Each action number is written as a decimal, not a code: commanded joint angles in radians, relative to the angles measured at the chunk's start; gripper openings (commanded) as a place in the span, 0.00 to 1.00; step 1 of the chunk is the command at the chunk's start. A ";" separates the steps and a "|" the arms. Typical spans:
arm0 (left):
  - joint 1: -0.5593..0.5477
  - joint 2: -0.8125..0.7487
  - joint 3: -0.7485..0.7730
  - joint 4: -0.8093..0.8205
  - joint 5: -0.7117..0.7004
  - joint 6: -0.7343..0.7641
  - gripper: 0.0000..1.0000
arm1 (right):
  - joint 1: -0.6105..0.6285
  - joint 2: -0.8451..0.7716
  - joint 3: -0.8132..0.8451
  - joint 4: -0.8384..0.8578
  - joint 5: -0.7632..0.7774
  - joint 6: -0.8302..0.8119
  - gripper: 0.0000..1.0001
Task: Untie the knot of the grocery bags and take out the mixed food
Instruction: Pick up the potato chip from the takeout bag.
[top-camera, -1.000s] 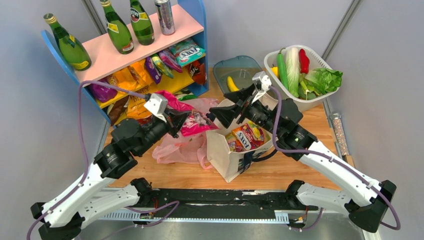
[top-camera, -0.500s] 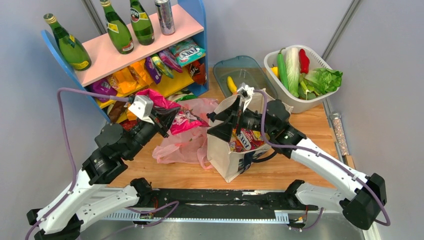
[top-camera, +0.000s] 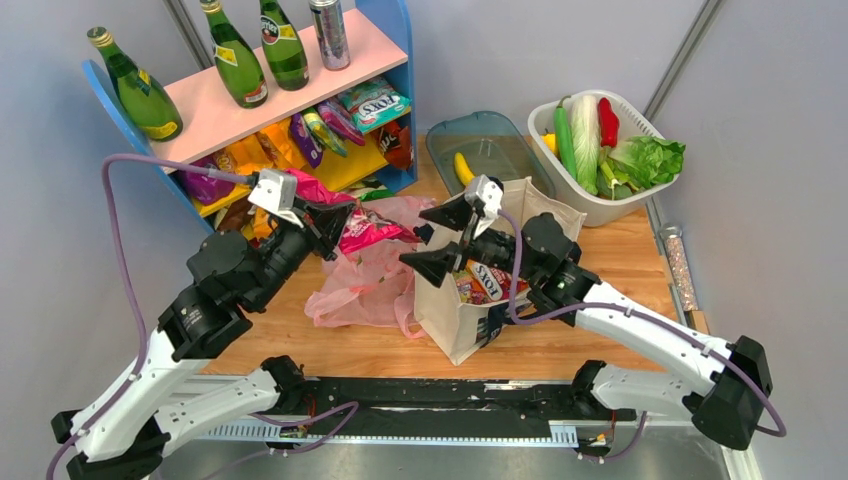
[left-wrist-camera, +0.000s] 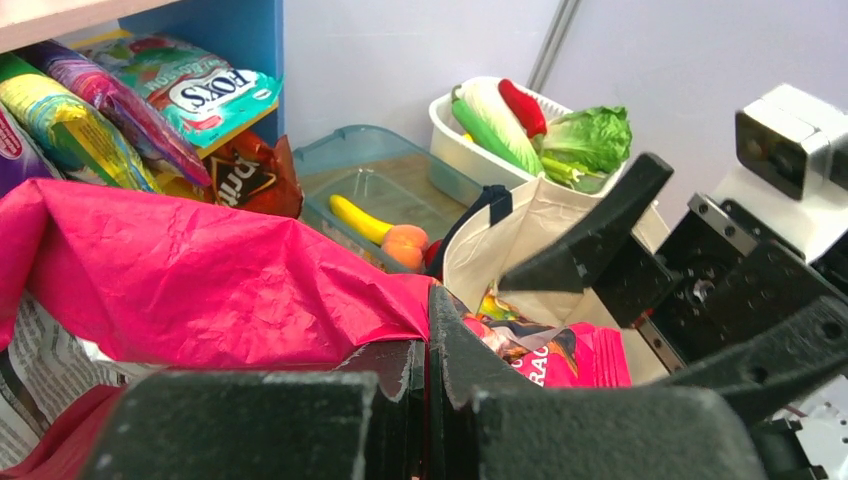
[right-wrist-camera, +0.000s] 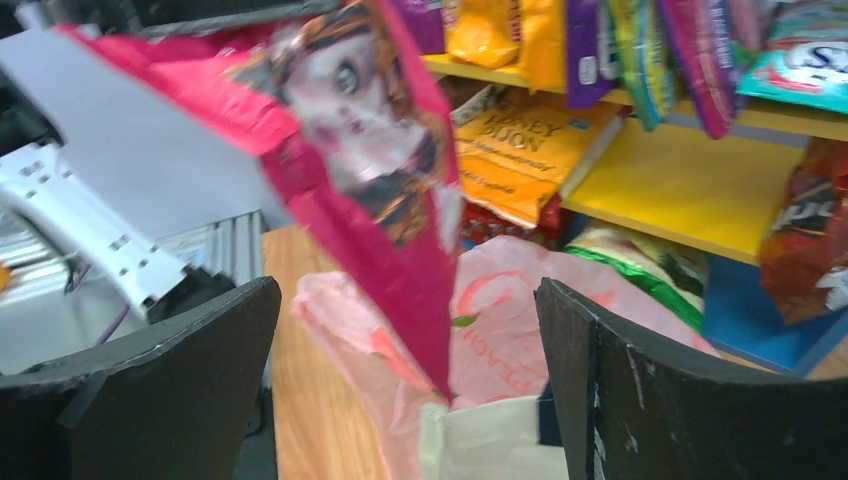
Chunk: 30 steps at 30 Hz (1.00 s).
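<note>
Left hand (top-camera: 333, 220) tugged magenta packet (top-camera: 368, 229) leftward, right hand (top-camera: 437, 240) agape — FOX'S pack (left-wrist-camera: 205, 90)

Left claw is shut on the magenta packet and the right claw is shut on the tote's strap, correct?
Not quite. The left claw is shut on the magenta packet, but the right claw is open and grips nothing. The right wrist view shows its fingers spread wide apart.
</note>
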 joint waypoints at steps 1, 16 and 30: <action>0.001 0.019 0.066 0.034 -0.032 0.038 0.00 | -0.042 0.041 0.094 -0.003 0.069 0.087 1.00; 0.014 0.057 0.042 0.091 0.273 0.346 0.00 | -0.207 0.079 0.107 -0.055 -0.294 0.741 1.00; 0.014 0.066 -0.101 0.277 0.258 0.355 0.00 | -0.122 0.166 0.127 0.130 -0.193 0.888 1.00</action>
